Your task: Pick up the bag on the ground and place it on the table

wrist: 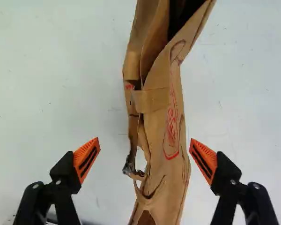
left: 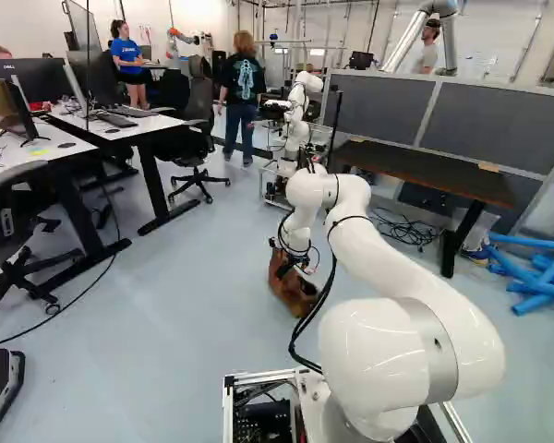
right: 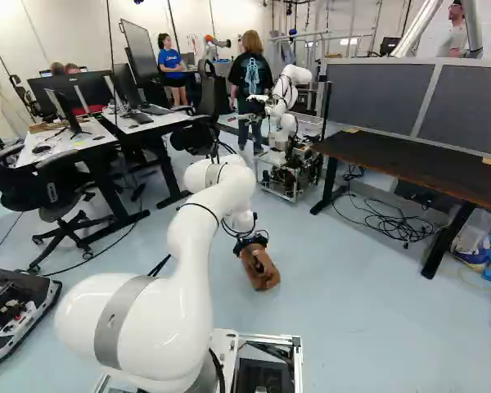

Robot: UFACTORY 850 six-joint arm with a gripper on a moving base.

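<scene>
1. Your gripper (wrist: 144, 145) stands wide open, holding nothing.
2. Bag (right: 260, 268) is on the floor (right: 368, 311), just below the middle of the right base view, under your wrist.
3. Wrist view: bag runs lengthwise between the fingers, long axis roughly square to the closing line. Good yaw, I'd leave it.
4. It's off-centre: red print (wrist: 172, 126) side sits just beside one orange pad (wrist: 205, 159); wider gap opposite. I'd shift you toward the print side, then close.
</scene>
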